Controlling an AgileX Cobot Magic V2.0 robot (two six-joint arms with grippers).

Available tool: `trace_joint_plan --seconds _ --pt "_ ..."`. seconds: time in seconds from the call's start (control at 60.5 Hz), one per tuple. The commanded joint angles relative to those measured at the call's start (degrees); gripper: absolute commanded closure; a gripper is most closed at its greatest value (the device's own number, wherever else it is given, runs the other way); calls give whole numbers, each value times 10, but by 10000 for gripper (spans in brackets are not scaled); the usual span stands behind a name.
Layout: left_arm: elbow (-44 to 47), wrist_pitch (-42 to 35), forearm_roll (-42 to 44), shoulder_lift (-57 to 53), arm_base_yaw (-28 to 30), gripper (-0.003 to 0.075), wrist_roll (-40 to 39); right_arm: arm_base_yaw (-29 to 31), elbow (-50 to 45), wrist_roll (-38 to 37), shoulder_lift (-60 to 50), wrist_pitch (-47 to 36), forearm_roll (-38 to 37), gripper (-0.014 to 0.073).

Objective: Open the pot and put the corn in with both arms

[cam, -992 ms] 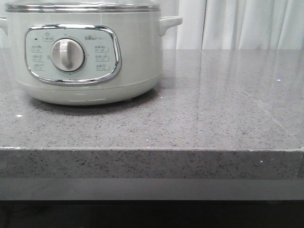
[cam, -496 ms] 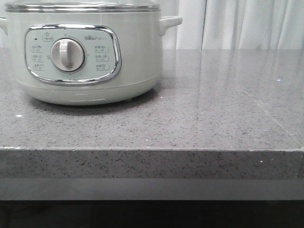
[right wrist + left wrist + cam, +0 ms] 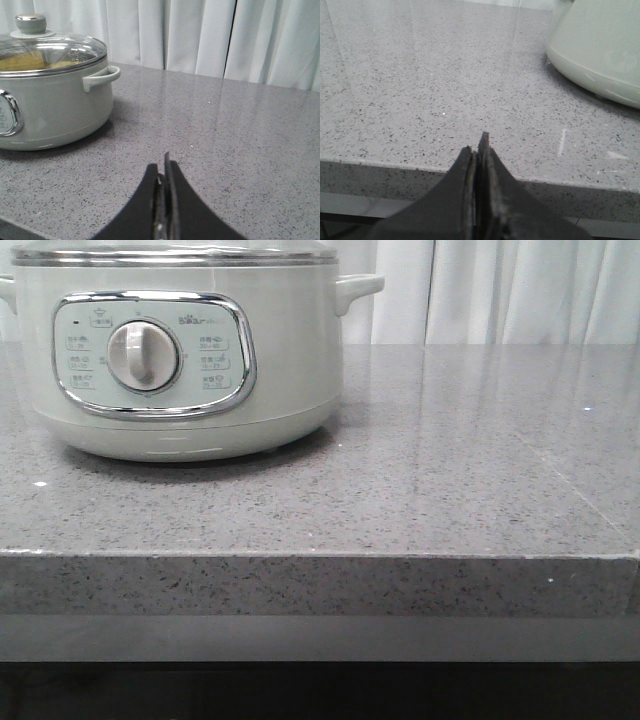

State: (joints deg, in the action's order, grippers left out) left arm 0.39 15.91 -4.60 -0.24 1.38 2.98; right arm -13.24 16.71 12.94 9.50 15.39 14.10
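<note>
Left gripper (image 3: 479,150), right gripper (image 3: 165,167) closed, empty; right wrist alone shows pot (image 3: 55,100) lidded, perhaps corn (image 3: 22,61) inside.

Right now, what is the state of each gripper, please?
Left gripper: closed, holding nothing.
Right gripper: closed, holding nothing.

Pot (image 3: 180,350) top and left side cut off in front view; panel lettering illegible

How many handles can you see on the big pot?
2: one small side handle at each side of the pot.
</note>
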Motion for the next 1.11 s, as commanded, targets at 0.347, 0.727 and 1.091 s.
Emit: trace_joint_plan --seconds 0.347,0.727,1.091 --pt "0 -44 -6 -15 2 739 -6 114 -167 -58 -93 -120 -49 662" --pt "0 -44 -6 -14 2 739 -6 130 -182 -58 -113 -106 -49 662" --pt "0 -44 -6 -14 2 739 -6 130 -182 -58 -113 -106 -49 662"
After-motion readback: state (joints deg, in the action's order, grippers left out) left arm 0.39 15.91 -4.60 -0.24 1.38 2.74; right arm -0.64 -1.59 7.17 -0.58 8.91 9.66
